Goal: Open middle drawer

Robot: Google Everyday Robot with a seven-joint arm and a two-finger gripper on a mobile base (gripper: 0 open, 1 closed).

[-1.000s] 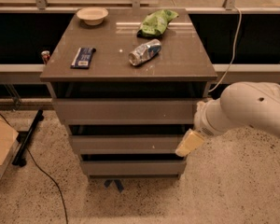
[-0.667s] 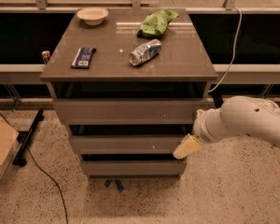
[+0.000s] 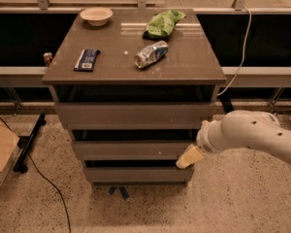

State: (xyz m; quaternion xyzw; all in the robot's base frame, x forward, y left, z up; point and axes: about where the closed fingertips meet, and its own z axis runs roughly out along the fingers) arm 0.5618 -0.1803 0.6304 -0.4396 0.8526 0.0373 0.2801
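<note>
From where I stand facing its front, the grey-brown table point(image 3: 184, 67) is really a low cabinet with three drawers stacked under its top. The robot's white arm point(image 3: 252, 132) reaches in from the right, low down, below the table's front right corner. Its pale yellowish gripper point(image 3: 189, 157) is moving in front of the right end of the middle drawer point(image 3: 131, 150), at that front's lower corner, just above the dark gap over the lowest drawer point(image 3: 136, 174). Whether the gripper is open or closed I cannot tell from here. The middle drawer, a wide, shallow, flat front with no handle, sits second of three, under the taller uppermost drawer point(image 3: 131, 115).

On the tabletop, a small cream bowl point(image 3: 96, 16) stands at the far left corner. A crumpled green bag point(image 3: 164, 23) lies by the far edge, right of centre. A crushed silver can point(image 3: 150, 55) lies on its side near the middle. A flat dark blue packet point(image 3: 87, 59) lies towards the left edge.

On the speckled floor, a brown cardboard box point(image 3: 0, 152) sits well off to the left, a black cable point(image 3: 48, 183) trails past it, and a scrap of blue tape point(image 3: 117, 192) lies below the front edge.
</note>
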